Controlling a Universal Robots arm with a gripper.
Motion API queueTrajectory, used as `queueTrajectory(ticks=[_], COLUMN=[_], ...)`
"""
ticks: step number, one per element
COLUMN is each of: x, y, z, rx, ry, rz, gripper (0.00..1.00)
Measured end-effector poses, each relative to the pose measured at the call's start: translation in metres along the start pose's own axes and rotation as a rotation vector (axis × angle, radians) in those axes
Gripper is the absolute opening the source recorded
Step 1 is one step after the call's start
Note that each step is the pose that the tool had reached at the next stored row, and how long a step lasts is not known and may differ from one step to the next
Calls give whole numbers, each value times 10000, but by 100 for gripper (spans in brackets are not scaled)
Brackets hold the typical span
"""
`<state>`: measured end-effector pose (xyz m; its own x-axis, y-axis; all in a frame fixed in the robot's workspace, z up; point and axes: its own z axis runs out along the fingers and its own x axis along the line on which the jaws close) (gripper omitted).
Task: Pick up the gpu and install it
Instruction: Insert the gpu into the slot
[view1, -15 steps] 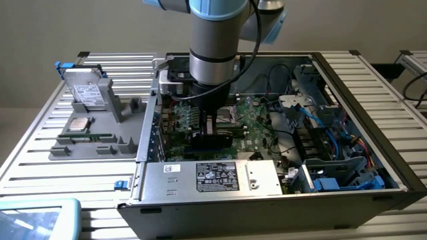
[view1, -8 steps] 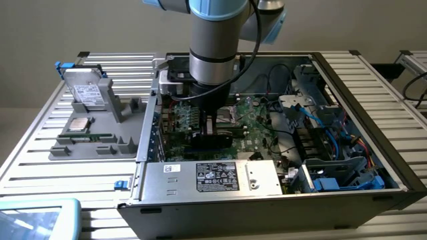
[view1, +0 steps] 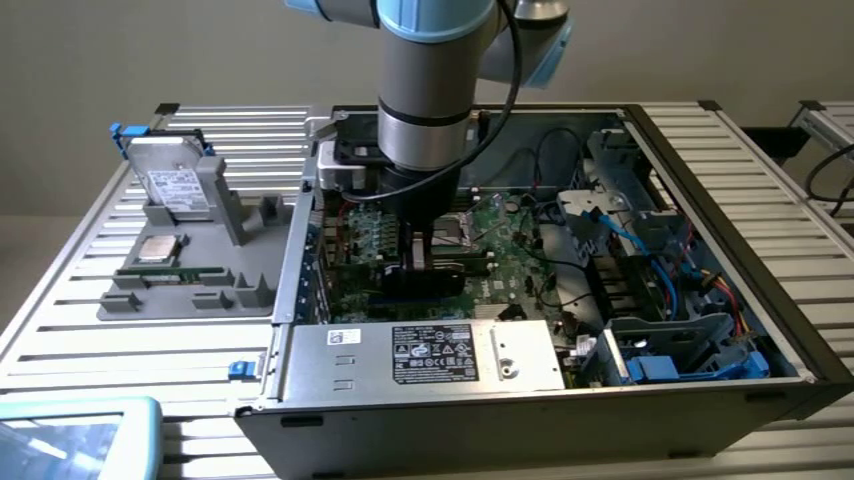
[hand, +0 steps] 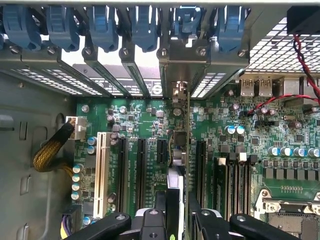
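The gpu (view1: 424, 282) is a dark flat card held upright over the green motherboard (view1: 514, 250) inside the open computer case. My gripper (view1: 422, 262) reaches straight down into the case and is shut on the card's top edge. In the wrist view the gpu (hand: 186, 150) appears edge-on as a thin line between my fingers (hand: 168, 200). It runs along the board between the black expansion slots (hand: 141, 170). Its metal bracket (hand: 180, 70) stands against the case's rear slot openings. I cannot tell whether the card's edge is seated in a slot.
A grey power supply (view1: 427, 355) with a label sits at the case's front. Blue cables (view1: 641, 230) and drive bays fill the exterior view's right. Outside the case, a grey holder (view1: 200, 270) carries a metal drive (view1: 174, 185) and a memory stick (view1: 167, 272). Blue slot clips (hand: 100, 25) line the rear wall.
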<state>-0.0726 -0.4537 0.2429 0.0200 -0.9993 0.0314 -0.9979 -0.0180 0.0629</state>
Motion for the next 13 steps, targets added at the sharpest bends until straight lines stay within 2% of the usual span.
queueTrajectory(ticks=[13], x=[0], y=[4], z=[13], rx=[-1], ry=[0], rz=[0], gripper=[27])
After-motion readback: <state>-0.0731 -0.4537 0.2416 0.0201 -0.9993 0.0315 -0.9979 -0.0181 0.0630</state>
